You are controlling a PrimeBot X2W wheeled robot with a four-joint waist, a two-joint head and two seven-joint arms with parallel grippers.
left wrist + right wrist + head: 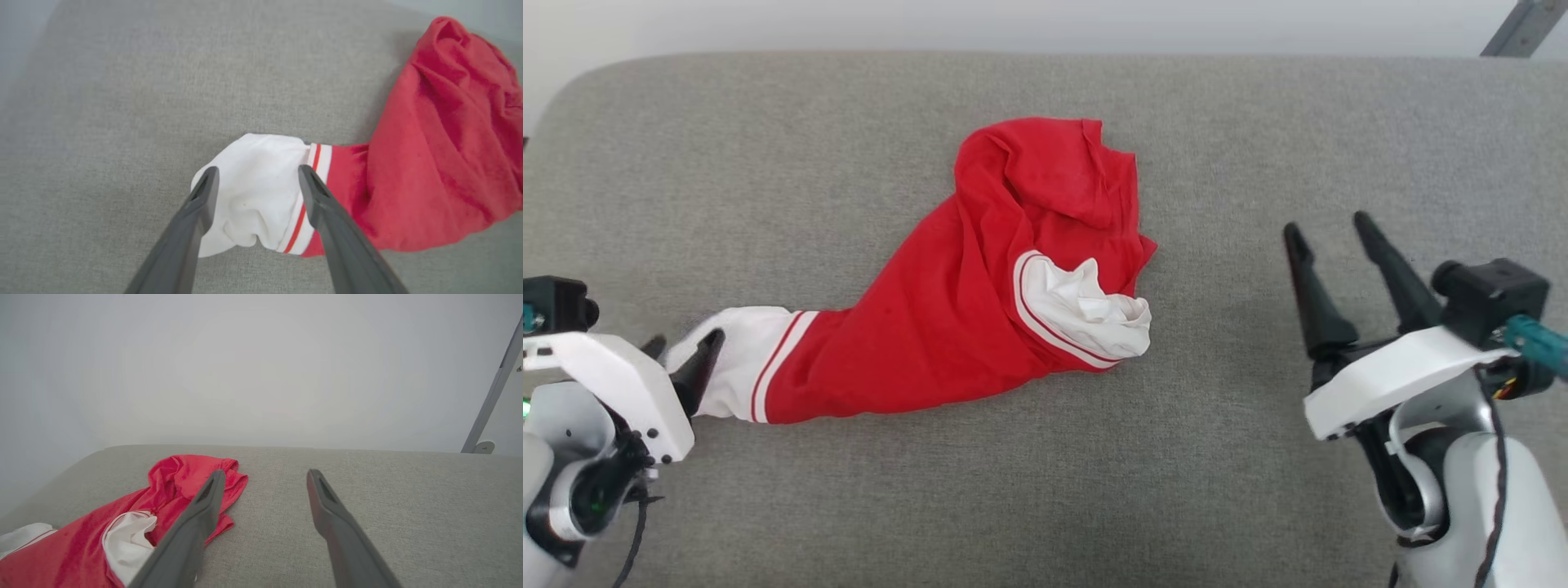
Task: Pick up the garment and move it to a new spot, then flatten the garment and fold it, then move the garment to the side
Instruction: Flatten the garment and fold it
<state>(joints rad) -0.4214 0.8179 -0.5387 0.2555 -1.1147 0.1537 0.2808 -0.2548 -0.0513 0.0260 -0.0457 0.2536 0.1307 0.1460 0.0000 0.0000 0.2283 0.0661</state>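
From where I stand the garment (947, 310) lies crumpled in a heap near the middle of the grey fabric-covered bench (1045, 490), its red body bunched up toward the far side and one white sleeve (743, 359) trailing out to the robot's left; the other sleeve (1086, 314) sits balled on top of the pile; the left gripper (258, 175) is low over that trailing sleeve, its jaws spread wide with one on each side of the white cloth and not closed on it, so it has hold of nothing; the right gripper (1327, 233) hangs well apart from the shirt on the robot's right, jaws likewise parted and empty; the pick-up looks about to begin; the risk, I'd say, is in the grip: thin cloth like this may slip out if the jaws catch only the sleeve's edge, or they may pinch the bench covering along with it; lifting by a single sleeve would also leave the body dangling in a twist, which would make the flattening harder; the loose folds could drag and snag as it moves.
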